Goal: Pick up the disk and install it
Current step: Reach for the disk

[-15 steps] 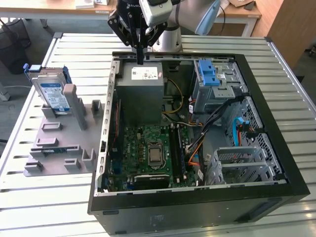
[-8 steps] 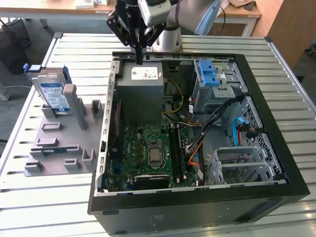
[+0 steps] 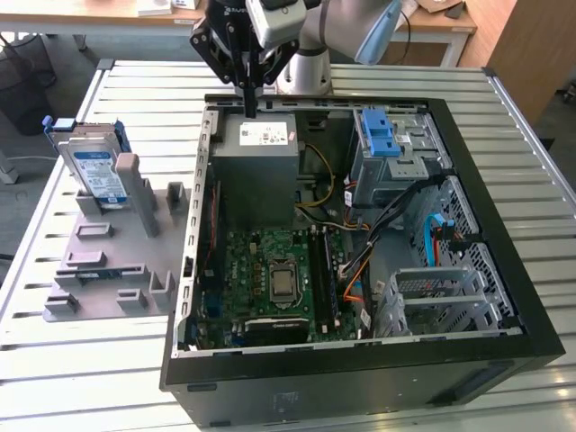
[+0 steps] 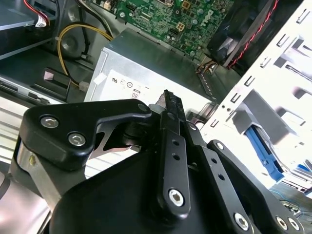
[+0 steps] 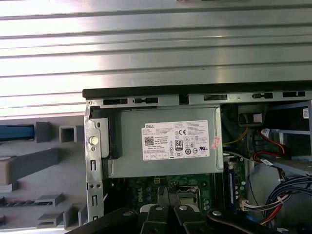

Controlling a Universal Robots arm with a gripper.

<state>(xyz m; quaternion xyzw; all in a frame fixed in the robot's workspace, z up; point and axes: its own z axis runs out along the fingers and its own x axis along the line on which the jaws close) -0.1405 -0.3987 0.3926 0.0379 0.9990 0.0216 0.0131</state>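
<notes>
In the exterior view the gripper (image 3: 248,110), fingers pressing together on nothing, is hanging over the grey sheet-metal power supply (image 3: 256,166). The disk (image 3: 94,169), silver and blue-framed, is leaning in a matte grey fixture (image 3: 108,261) well apart. In the second wrist view the black fingers (image 4: 168,126) are meeting above the box's smooth lid; dropping straight down risks striking it. In the first wrist view the ribbed metal table (image 5: 156,48) is gleaming.

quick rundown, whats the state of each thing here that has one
disk, propped upright in the grey fixture, not picked up
gripper, fingers shut, empty, above the power supply
computer case, lying on its side, side panel off, inside exposed
drive cage, mounted in the case, blue latch on top
</notes>
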